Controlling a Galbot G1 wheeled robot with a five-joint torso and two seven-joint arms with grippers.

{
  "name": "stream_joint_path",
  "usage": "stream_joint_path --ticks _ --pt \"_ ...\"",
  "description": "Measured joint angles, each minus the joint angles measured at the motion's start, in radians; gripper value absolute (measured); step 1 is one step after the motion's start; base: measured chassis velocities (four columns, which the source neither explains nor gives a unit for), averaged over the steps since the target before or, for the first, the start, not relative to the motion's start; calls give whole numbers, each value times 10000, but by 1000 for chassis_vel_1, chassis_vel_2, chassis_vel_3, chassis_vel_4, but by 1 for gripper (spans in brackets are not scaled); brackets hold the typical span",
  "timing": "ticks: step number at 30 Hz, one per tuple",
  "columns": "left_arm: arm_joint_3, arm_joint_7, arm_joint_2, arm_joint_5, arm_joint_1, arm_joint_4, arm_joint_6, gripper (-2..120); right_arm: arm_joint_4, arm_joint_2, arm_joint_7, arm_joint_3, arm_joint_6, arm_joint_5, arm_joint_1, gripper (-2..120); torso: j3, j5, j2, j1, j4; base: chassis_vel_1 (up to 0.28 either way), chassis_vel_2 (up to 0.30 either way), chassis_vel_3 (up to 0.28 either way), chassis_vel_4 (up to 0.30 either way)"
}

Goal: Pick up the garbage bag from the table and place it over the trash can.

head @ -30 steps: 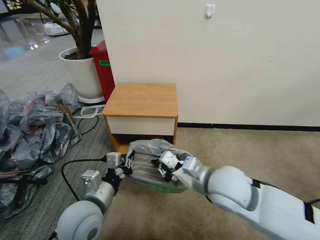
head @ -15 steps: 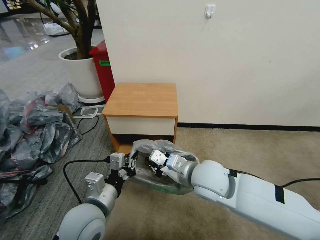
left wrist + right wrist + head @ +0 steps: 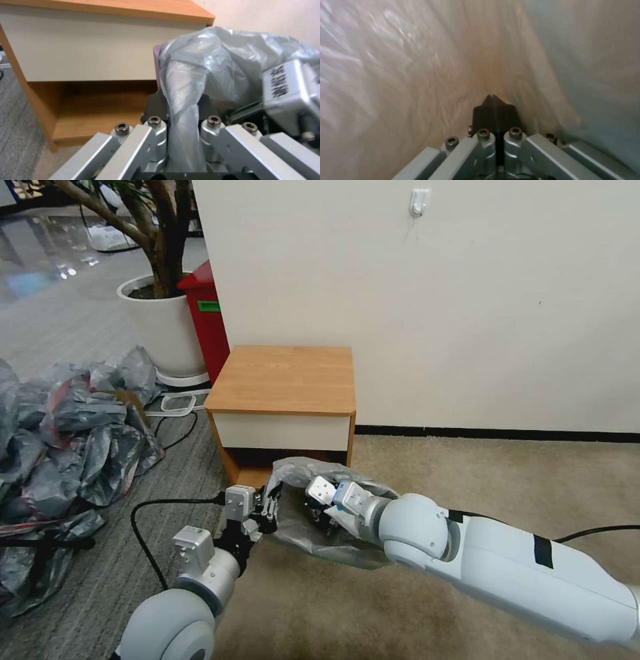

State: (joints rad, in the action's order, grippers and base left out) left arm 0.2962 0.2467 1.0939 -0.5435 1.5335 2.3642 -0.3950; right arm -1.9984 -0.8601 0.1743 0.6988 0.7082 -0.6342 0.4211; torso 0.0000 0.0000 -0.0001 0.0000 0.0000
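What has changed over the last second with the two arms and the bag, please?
The right gripper has pushed deeper into the garbage bag, moving left and toward the table; its fingers are shut. The bag has spread farther over the trash can, whose green-tinted front is now mostly veiled. The left gripper rose slightly and moved right, staying clamped on the bag's rim. The table, the heap of darker bags and the camera stayed put.
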Motion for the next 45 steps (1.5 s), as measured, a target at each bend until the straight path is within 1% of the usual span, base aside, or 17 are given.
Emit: stream_joint_path --ticks 7,10,14,20,26,36,38,42,44,45 --pt "-12 -1 110 -32 8 -7 0 9 180 -38 178 270 -4 64 -125 0 0 0 0 0 0 0 0 0 0" --pt "-12 34 183 -312 14 -14 -32 9 228 -43 180 422 -4 119 -225 0 0 1 0 0 0 0 0 0 0" --pt "-5 157 294 -796 -72 -14 -224 9 488 -91 154 1120 -4 -16 -818 0 0 0 0 0 0 0 0 0 0" --pt "24 146 291 -748 -74 24 -226 9 650 -132 141 1464 -3 -323 -1151 0 0 0 0 0 0 0 0 0 0" --pt "13 -116 246 -251 -115 30 -147 9 738 -192 169 1843 2 -652 -1405 0 0 0 1 0 0 0 0 0 0" --pt "-6 -260 256 -85 -120 31 -119 9 764 -125 179 1952 5 -854 -1516 0 0 0 1 0 0 0 0 0 0" --pt "63 -261 257 -85 -111 20 -120 9 603 -105 178 1820 6 -954 -1509 0 0 0 0 0 0 0 0 0 0" --pt "143 -226 294 -192 -106 -132 -120 9 283 -50 190 1588 4 -1175 -1502 0 0 0 0 0 0 0 0 0 0" --pt "156 -74 270 -534 -133 -187 -195 9 44 -20 223 1423 -2 -1336 -1466 0 0 0 1 0 0 0 0 0 0" --pt "156 -74 270 -534 -133 -187 -195 9 44 -20 223 1423 -2 -1336 -1466 0 0 0 1 0 0 0 0 0 0"
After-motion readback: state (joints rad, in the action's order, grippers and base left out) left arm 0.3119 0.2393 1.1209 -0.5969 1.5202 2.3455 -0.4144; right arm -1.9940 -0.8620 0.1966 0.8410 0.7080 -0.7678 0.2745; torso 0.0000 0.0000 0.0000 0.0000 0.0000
